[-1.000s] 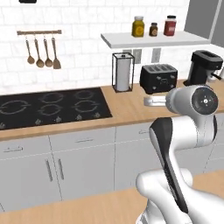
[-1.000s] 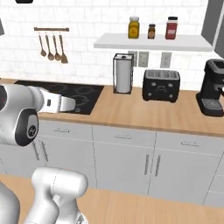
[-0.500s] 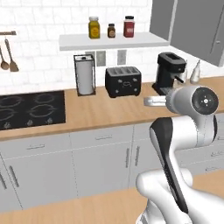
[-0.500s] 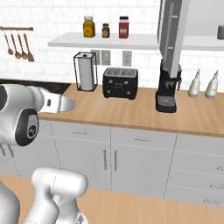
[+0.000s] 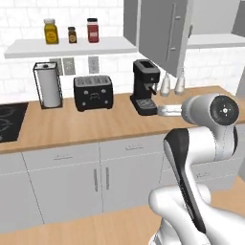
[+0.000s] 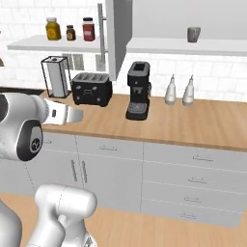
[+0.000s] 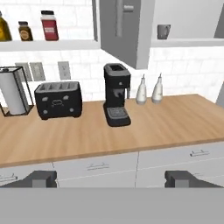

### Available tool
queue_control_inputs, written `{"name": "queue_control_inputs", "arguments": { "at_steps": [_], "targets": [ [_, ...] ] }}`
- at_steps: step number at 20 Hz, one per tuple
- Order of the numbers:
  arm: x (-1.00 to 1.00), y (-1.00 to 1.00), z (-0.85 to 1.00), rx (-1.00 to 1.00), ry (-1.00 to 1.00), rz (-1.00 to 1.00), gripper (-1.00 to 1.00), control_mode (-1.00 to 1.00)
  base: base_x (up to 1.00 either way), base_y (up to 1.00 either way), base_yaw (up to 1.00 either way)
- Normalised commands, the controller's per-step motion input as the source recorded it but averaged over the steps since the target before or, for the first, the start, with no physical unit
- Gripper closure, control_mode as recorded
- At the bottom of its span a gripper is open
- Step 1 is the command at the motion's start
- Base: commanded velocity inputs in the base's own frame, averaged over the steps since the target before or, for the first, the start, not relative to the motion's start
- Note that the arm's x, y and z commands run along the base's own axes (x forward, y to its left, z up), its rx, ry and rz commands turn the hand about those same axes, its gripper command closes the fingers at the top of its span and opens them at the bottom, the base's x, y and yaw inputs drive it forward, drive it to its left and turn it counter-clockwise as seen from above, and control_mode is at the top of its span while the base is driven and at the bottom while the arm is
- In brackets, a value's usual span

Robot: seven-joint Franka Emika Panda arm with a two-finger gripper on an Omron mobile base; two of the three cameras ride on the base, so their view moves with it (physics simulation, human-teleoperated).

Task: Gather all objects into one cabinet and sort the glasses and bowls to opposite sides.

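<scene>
The upper cabinet (image 6: 159, 19) stands open, its grey door (image 6: 115, 34) swung out over the coffee machine (image 6: 137, 89). On its lower shelf (image 7: 188, 42) sits a small grey cup (image 7: 163, 30), also visible as the cup (image 6: 194, 34) in the right base view. The glasses and the bowls are out of view. My gripper (image 7: 111, 179) is open with nothing between its fingertips (image 7: 41, 178), held level in front of the counter and facing the wall. The hand shows as the gripper (image 5: 162, 111) and the gripper (image 6: 77, 116) in the base views.
On the wooden counter (image 6: 193, 126) stand a black toaster (image 6: 91, 88), a paper towel holder (image 6: 56, 76) and two white bottles (image 6: 178, 90). Three jars (image 6: 70, 30) sit on the open wall shelf. White drawers and doors (image 6: 183, 178) run below the counter.
The whole picture has slid left as the base drives right: the stove slid to the left edge of the view, and the coffee machine, bottles and open cabinet came in. The arm keeps its pose, gripper still open.
</scene>
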Motion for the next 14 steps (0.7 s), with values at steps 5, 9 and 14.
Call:
{"name": "queue_control_inputs", "arguments": {
  "at_steps": [5,9,14],
  "targets": [
    [0.00,0.00,0.00,0.00,0.00,0.00,-1.00,1.00,0.14,-0.85,0.00],
    [0.00,0.00,0.00,0.00,0.00,0.00,-1.00,1.00,0.10,-0.77,0.00],
    [0.00,0.00,0.00,0.00,0.00,0.00,-1.00,1.00,0.03,-0.34,0.01]
  ]
}}
